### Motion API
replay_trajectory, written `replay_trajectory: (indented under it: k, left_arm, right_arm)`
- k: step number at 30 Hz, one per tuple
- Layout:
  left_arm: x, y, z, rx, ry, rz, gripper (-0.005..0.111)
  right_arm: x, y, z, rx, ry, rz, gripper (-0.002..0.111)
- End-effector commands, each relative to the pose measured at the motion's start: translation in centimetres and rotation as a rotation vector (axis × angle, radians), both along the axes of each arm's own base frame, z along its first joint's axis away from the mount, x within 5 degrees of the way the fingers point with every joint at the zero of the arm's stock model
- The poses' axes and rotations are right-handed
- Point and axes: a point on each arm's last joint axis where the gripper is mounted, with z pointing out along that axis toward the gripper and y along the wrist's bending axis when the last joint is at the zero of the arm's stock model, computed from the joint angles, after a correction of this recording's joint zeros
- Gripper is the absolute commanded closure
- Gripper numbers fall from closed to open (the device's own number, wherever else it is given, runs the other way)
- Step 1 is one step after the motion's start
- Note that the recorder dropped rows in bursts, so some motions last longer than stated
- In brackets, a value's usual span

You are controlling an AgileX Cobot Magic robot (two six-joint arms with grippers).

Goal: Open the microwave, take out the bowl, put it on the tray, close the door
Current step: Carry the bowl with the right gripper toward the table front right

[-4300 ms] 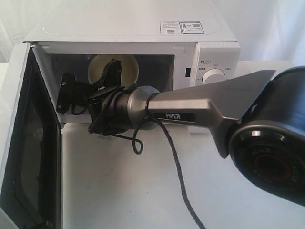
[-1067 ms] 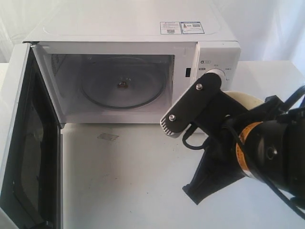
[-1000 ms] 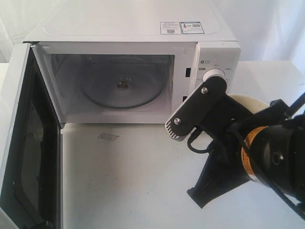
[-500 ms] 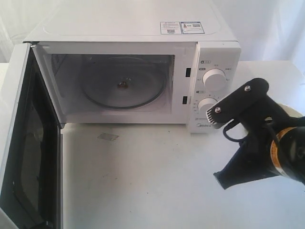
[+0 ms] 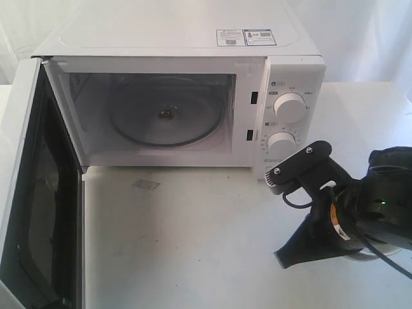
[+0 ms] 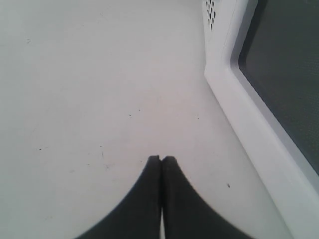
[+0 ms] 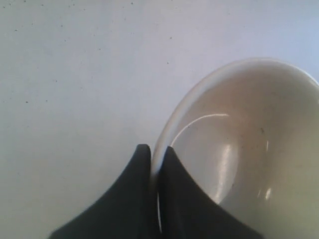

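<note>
Status:
- microwave (image 5: 174, 38) sits at upper centre of the exterior view. Its door (image 5: 29, 193) is swung wide open and runs down the left edge of the frame.
- The cavity is lit. Only the glass turntable (image 5: 164, 119) shows inside.
- Two dials (image 5: 290, 107) are on the control panel at the right of the cavity. Stickers (image 5: 246, 37) are on the top, toward the right.
- bowl (image 7: 239, 149) is out of the oven. In the exterior view it is at lower right, mostly hidden behind the arm, with only a pale sliver of rim showing under it. The right wrist view shows it at right of frame, glossy cream inside facing the camera, with white table (image 5: 193, 244) behind it.
- Can't tell whether the bowl rests on the table or hangs just above it.
- right gripper (image 7: 154, 149) pinches the bowl's rim, one finger on the outer wall and one inside, with the rim running up between them.
- left gripper (image 6: 160, 159) has its fingers pressed together with nothing between them. It hovers over bare table, near the door's white frame and dark window at the right of that view.
</note>
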Motion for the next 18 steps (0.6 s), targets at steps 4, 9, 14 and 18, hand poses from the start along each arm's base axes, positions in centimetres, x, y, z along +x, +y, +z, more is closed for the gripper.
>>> replay_trajectory:
  k: [4, 9, 14, 18]
  left_arm:
    - [-0.03, -0.02, -0.07, -0.009, -0.001, 0.003, 0.107]
    - [-0.03, -0.02, -0.07, -0.009, -0.001, 0.003, 0.107]
    - [-0.03, -0.02, -0.07, -0.009, -0.001, 0.003, 0.107]
    - [-0.03, -0.02, -0.07, -0.009, -0.001, 0.003, 0.107]
  right_arm:
    - [0.16, -0.12, -0.16, -0.019, 0.001, 0.045, 0.108]
    - [0.18, -0.08, -0.15, -0.019, -0.001, 0.053, 0.108]
    - [0.13, -0.02, -0.18, -0.006, 0.005, 0.044, 0.108]
    - [0.22, 0.28, -0.15, 0.027, -0.007, 0.051, 0.108]
